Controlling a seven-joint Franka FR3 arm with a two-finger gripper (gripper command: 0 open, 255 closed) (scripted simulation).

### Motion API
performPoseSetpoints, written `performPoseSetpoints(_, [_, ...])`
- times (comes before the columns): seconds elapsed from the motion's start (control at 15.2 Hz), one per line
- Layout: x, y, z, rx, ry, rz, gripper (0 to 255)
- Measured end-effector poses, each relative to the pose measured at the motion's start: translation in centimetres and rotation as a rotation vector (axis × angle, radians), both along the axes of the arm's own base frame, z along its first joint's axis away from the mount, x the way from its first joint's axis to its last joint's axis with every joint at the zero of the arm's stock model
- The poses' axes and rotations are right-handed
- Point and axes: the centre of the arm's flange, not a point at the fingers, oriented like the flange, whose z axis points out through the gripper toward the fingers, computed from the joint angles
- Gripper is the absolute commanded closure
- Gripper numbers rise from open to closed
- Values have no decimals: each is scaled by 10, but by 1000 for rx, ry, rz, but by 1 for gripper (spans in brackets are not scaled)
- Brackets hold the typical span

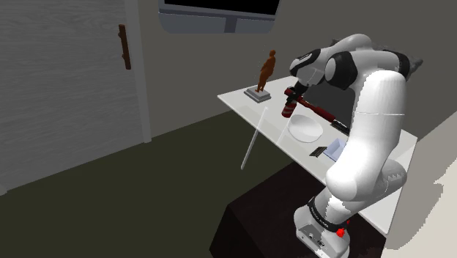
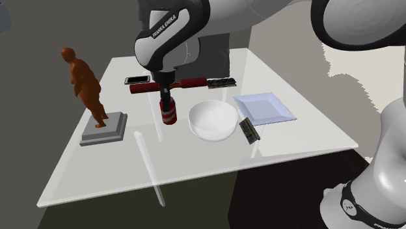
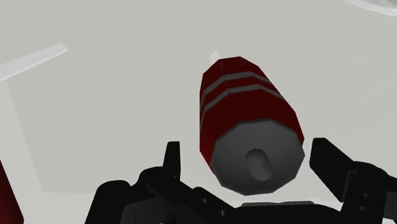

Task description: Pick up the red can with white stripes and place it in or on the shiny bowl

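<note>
A red can with pale stripes [image 2: 169,114] stands upright on the pale tabletop [image 2: 195,162], just to the left of a white bowl [image 2: 213,121] in the second exterior view. My black gripper [image 2: 167,99] hangs straight over the can, down at its top. In the wrist view the can [image 3: 245,108] sits between the two fingers [image 3: 170,159], which stand apart with a gap on each side; the gripper [image 3: 248,151] is open. In the shoulder view the can [image 1: 288,111] is below the hand [image 1: 294,95], with the bowl [image 1: 305,130] next to it.
A brown figurine on a grey base [image 2: 88,88] stands left of the can. Behind the can lie a long red-handled tool [image 2: 179,85] and a dark phone [image 2: 137,80]. A pale square plate [image 2: 264,108] and a small dark object [image 2: 249,130] lie right of the bowl.
</note>
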Motion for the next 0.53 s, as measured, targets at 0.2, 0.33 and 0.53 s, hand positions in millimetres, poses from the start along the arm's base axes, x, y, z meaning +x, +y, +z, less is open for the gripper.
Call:
performPoseSetpoints(0.2, [1,0,-2,0,0,0,0])
performPoseSetpoints(0.33, [1,0,-2,0,-1,0,0])
performPoseSetpoints(0.53, [1,0,-2,0,-1,0,255])
